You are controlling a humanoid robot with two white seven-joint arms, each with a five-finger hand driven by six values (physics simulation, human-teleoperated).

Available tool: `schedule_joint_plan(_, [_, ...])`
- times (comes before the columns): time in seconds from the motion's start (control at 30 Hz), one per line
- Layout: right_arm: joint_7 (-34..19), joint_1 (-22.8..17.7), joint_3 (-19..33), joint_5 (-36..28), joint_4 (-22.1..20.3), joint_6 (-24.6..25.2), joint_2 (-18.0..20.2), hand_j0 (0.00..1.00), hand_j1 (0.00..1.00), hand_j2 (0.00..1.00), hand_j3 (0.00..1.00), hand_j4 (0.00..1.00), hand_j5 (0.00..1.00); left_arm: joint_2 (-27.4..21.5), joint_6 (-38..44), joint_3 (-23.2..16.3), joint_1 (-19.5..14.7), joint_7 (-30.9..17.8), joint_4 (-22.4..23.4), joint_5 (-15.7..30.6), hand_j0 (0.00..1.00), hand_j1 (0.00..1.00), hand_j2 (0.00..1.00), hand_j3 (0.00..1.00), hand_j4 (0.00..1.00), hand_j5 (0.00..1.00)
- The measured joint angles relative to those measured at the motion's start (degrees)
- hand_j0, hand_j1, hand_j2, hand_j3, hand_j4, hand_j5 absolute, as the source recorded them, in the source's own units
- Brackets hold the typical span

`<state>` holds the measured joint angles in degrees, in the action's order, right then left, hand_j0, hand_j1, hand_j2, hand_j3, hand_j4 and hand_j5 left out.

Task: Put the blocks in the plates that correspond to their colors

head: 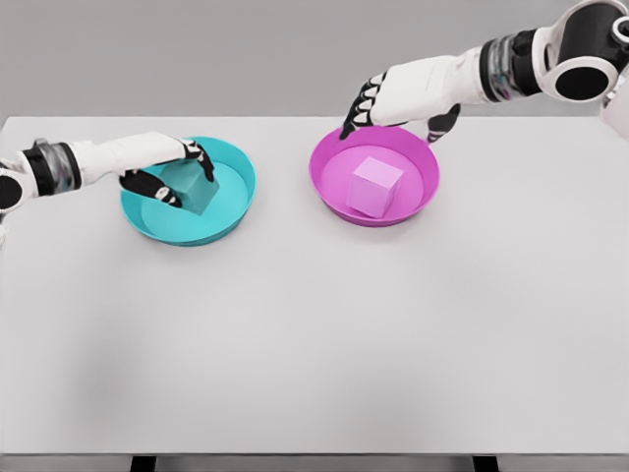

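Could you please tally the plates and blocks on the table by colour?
Teal: 2, the teal plate and the teal block, at the left hand.
Magenta/pink: 2, the magenta plate and the pink block, below the right hand.
Total: 4

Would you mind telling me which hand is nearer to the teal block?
Left. The left hand has its fingers around the teal block in the teal plate; the right hand hangs above the pink plate.

White worktop, two plates set on it.

The worktop [314,334] is a plain white slab reaching almost from edge to edge of the head view. A teal plate [231,211] rests on its far left part; a magenta plate [329,192] rests right of centre, near it but apart. Dark legs show under the front edge.
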<state>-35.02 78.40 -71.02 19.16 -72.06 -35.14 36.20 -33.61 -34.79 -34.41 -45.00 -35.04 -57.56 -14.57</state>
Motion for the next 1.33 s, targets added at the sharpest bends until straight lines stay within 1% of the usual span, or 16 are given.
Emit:
schedule_joint_plan(0.1, [0.0,-0.7,2.1,-3.3,-2.5,0.0,5.1,1.00,1.00,1.00,1.00,1.00,1.00,0.8,0.0,0.0,-0.1,0.0,1.1,-0.8,0.55,0.55,0.55,0.55,0.55,0.55])
schedule_joint_plan(0.13, [0.0,-1.0,2.8,-4.6,-2.9,0.0,6.9,1.00,1.00,1.00,1.00,1.00,1.00,0.9,0.0,0.0,-0.1,0.0,1.3,-0.9,0.59,0.59,0.59,0.59,0.59,0.59])
schedule_joint_plan(0.17, [0.0,-1.5,3.2,-5.6,-3.2,0.0,8.8,1.00,1.00,1.00,1.00,1.00,1.00,1.0,0.0,0.0,-0.1,0.0,1.4,-1.0,0.68,0.68,0.68,0.68,0.68,0.68])
schedule_joint_plan(0.2, [0.0,-2.1,3.6,-6.4,-3.4,0.0,10.5,1.00,1.00,1.00,1.00,1.00,1.00,1.0,0.0,0.1,0.0,0.0,1.5,-1.1,0.82,0.82,0.82,0.82,0.82,0.82])
schedule_joint_plan(0.23, [0.0,-3.4,3.8,-7.0,-3.6,0.0,12.1,1.00,1.00,1.00,1.00,1.00,1.00,1.0,0.0,0.2,-0.1,0.0,1.6,-1.1,0.91,0.91,0.91,0.91,0.91,0.91])
schedule_joint_plan(0.27, [0.0,-4.6,4.0,-7.5,-3.7,0.0,13.4,1.00,1.00,1.00,1.00,1.00,1.00,1.0,-0.1,0.3,-0.1,0.0,1.6,-1.1,0.98,0.98,0.98,0.98,0.98,0.98])
schedule_joint_plan(0.3, [0.0,-6.0,4.1,-7.8,-3.8,0.0,14.7,1.00,1.00,1.00,1.00,1.00,1.00,0.9,-0.1,0.3,-0.1,0.0,1.6,-1.1,1.00,1.00,1.00,1.00,1.00,1.00])
schedule_joint_plan(0.5, [0.0,-8.0,4.4,-8.5,-3.9,0.0,20.0,1.00,1.00,1.00,1.00,1.00,1.00,0.6,-0.3,0.5,-0.3,0.0,0.7,-1.0,1.00,1.00,1.00,1.00,1.00,1.00])
schedule_joint_plan(0.63, [0.0,-8.0,4.4,-8.5,-3.9,0.0,20.8,1.00,1.00,1.00,1.00,1.00,1.00,-1.0,-0.4,2.1,0.0,0.0,-3.9,0.3,1.00,1.00,1.00,1.00,1.00,1.00])
schedule_joint_plan(0.7, [0.0,-8.0,4.4,-8.6,-3.9,0.0,20.9,1.00,1.00,1.00,1.00,1.00,1.00,-3.5,-0.4,2.9,0.6,0.0,-7.2,3.2,1.00,1.00,1.00,1.00,1.00,1.00])
schedule_joint_plan(0.8, [0.0,-8.1,4.4,-8.6,-3.9,0.0,21.0,1.00,1.00,1.00,1.00,1.00,1.00,-7.6,-0.4,4.0,1.0,0.0,-10.9,10.4,1.00,1.00,1.00,1.00,1.00,1.00])
schedule_joint_plan(0.93, [0.0,-8.4,4.4,-8.6,-3.8,0.0,21.1,1.00,1.00,1.00,1.00,1.00,1.00,-12.5,-0.4,4.7,4.5,0.0,-12.9,20.3,1.00,1.00,1.00,1.00,1.00,1.00])
schedule_joint_plan(1.0, [0.0,-9.1,4.4,-8.6,-3.6,0.0,21.1,1.00,1.00,1.00,1.00,1.00,1.00,-14.7,-0.4,5.2,8.6,0.0,-14.2,23.8,1.00,1.00,1.00,1.00,1.00,1.00])
schedule_joint_plan(1.1, [0.0,-9.6,4.4,-8.6,-1.9,0.0,20.8,1.00,1.00,1.00,1.00,1.00,1.00,-17.5,-0.4,5.8,12.7,0.0,-15.8,28.2,1.00,1.00,1.00,1.00,1.00,1.00])
schedule_joint_plan(1.23, [0.0,-10.1,5.9,-8.5,0.3,0.0,20.0,1.00,1.00,1.00,1.00,1.00,1.00,-19.4,-0.4,6.1,17.4,0.0,-18.0,31.0,1.00,1.00,1.00,1.00,1.00,1.00])
schedule_joint_plan(1.33, [0.0,-10.9,6.6,-8.5,1.6,0.0,18.6,1.00,1.00,1.00,1.00,1.00,1.00,-19.8,-0.4,6.2,17.8,0.0,-18.8,31.7,1.00,1.00,1.00,1.00,1.00,1.00])
